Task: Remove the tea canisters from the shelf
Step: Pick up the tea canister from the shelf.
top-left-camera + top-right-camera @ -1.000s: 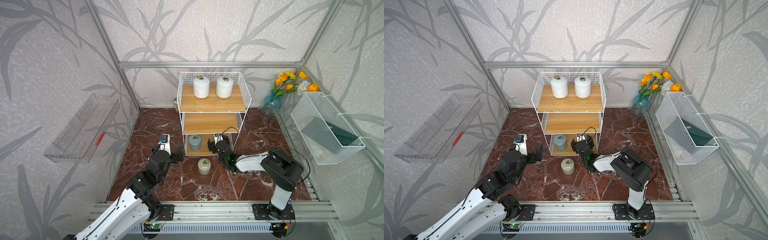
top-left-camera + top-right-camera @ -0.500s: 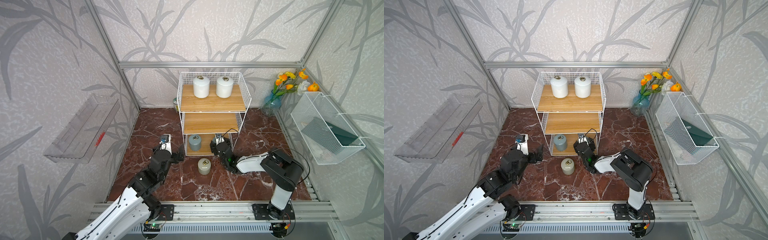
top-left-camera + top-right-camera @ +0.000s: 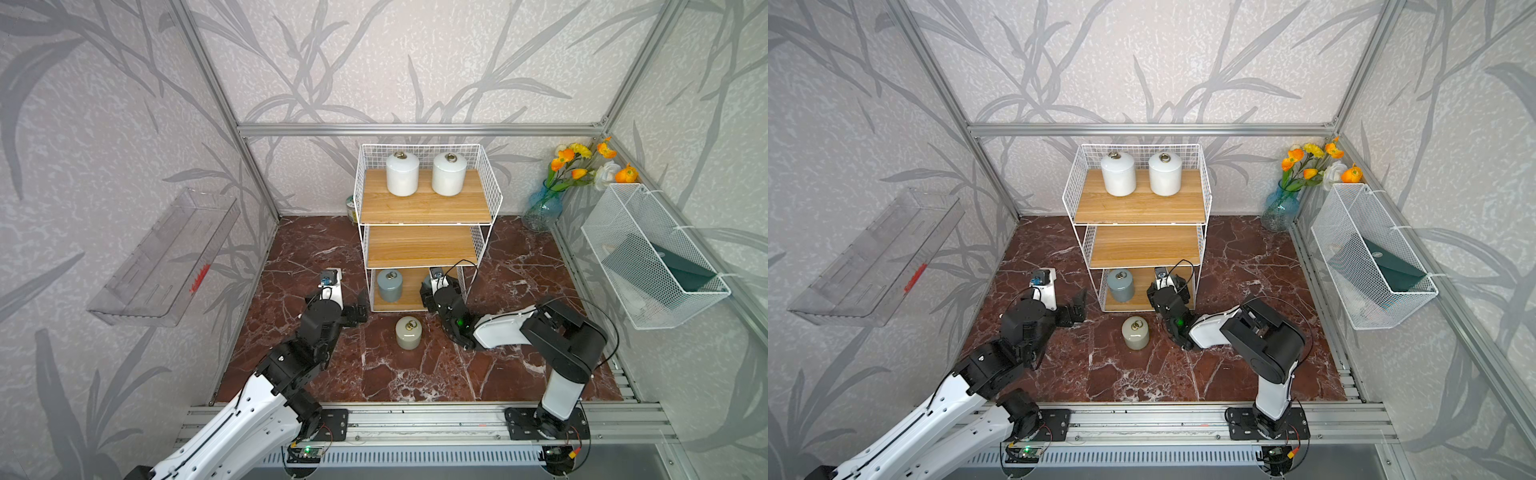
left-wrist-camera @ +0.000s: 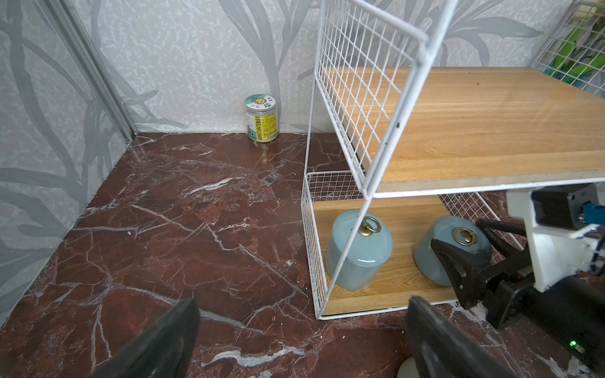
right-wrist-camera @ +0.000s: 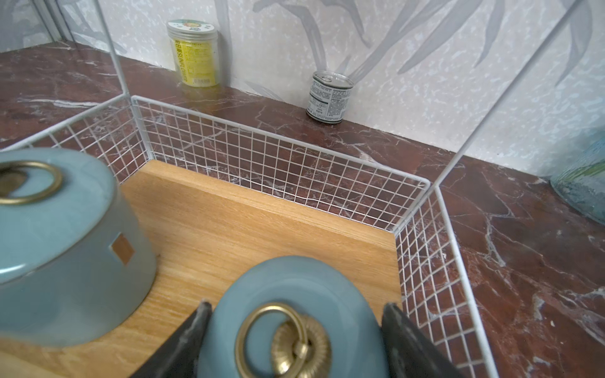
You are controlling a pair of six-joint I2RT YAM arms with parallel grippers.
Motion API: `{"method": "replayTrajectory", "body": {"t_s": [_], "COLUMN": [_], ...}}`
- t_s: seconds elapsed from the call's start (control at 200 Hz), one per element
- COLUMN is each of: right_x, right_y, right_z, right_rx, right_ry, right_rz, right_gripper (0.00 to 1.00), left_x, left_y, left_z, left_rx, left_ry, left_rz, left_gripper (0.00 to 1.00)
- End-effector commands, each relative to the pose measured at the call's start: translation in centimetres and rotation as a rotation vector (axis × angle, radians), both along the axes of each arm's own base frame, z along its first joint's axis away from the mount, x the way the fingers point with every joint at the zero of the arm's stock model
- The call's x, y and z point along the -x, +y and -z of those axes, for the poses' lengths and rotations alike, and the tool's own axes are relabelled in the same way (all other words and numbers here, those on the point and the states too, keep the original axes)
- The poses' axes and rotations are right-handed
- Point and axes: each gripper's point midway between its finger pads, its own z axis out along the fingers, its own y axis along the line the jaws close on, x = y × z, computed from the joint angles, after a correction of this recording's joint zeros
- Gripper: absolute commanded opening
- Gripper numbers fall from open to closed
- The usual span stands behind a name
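The shelf (image 3: pixel 424 203) (image 3: pixel 1142 208) carries two white tea canisters (image 3: pixel 402 173) (image 3: pixel 449 173) on its top board. One blue-grey canister (image 3: pixel 389 284) (image 4: pixel 360 252) stands free on the bottom board. Beside it, my right gripper (image 5: pixel 296 306) (image 3: pixel 434 291) reaches into the bottom tier, shut on the other blue-grey canister (image 5: pixel 294 327) (image 4: pixel 458 255), with a finger against each side. A beige canister (image 3: pixel 409 332) (image 3: pixel 1135 332) rests on the floor in front of the shelf. My left gripper (image 4: pixel 301 327) (image 3: pixel 359 309) hovers open and empty over the floor by the shelf's front left corner.
A yellow-labelled jar (image 4: pixel 261 119) (image 5: pixel 194 54) and a small tin (image 5: pixel 330 98) stand at the back wall behind the shelf. A blue glass vase (image 3: pixel 542 208) with flowers fills the back right corner. A white mesh basket (image 3: pixel 648 257) and a clear tray (image 3: pixel 166 257) hang on the side walls.
My right gripper's jaws have narrowed onto the blue-grey canister in the bottom tier. The left arm has hardly moved.
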Motion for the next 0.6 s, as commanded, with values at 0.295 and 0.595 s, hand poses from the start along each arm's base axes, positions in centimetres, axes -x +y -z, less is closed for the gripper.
{"method": "replayTrajectory", "body": {"t_s": [0.295, 0.595], "right_x": [6.3, 12.4], "right_y": [-1.5, -1.9], "right_z": [-8.3, -5.3], "right_rx": [-0.108, -0.133], "right_ry": [-0.063, 0.036], "right_rz": [-0.113, -0.220], "right_gripper": [0.69, 0.69], "left_x": [-0.2, -0.5], "left_y": [-0.3, -0.8], "left_z": [-0.1, 0.0], "left_rx": [-0.001, 0.020], "left_ry": [0.001, 0.002], "left_rz": [0.003, 0.013], "left_gripper": [0.99, 0.99]}}
